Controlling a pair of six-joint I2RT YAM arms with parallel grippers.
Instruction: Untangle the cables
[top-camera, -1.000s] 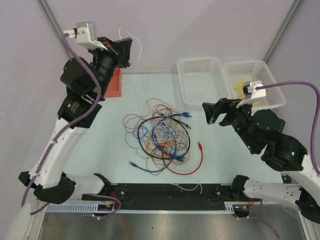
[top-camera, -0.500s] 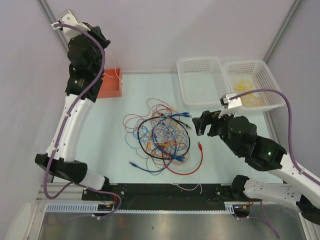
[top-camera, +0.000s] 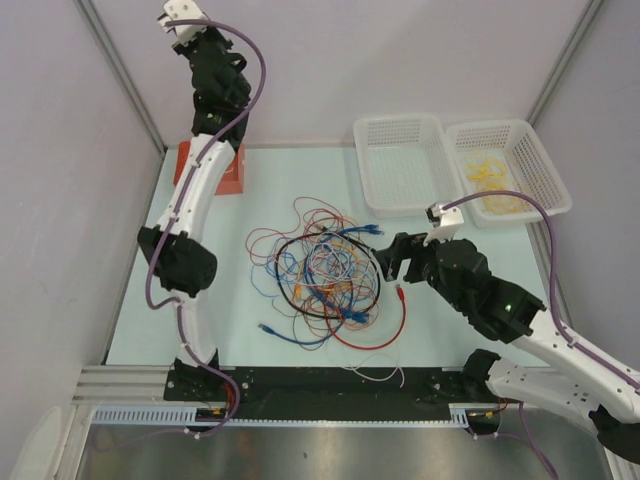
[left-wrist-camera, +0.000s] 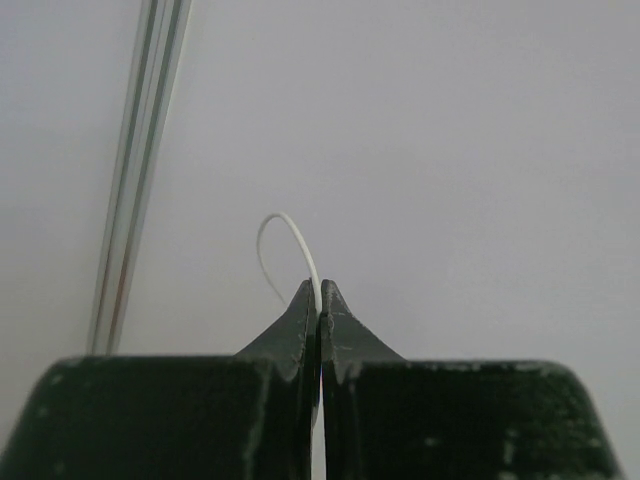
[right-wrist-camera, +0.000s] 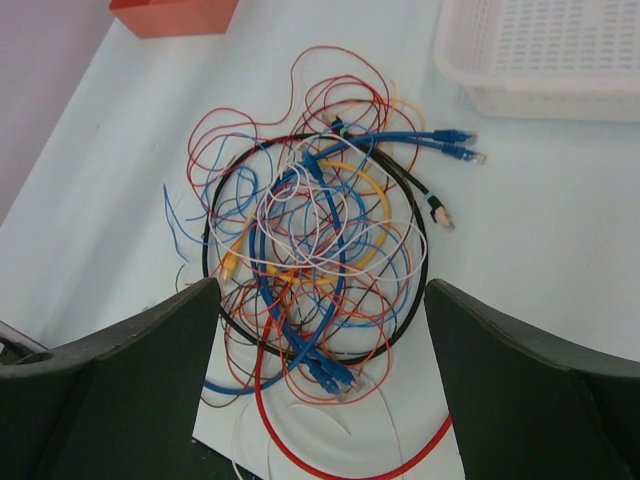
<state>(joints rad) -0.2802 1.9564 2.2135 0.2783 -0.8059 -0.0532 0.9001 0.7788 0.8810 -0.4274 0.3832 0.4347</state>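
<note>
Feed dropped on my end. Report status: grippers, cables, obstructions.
Left gripper shut on thin white wire, lifted high. Right gripper open, facing the cables. Cables one knotted pile, black loop around it. Baskets, orange box stand apart.

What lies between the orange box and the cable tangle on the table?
Nothing: that stretch of table is bare. The right wrist view shows it best, from the orange box down to the cable tangle; the top view agrees.

top: high over the near edge, looks down on the whole table (top-camera: 240, 350) | left wrist: faces bare wall (left-wrist-camera: 450, 150), close | right wrist: tilts down, near the cable heap (right-wrist-camera: 310, 250) | shared: top and right wrist both catch the heap
</note>
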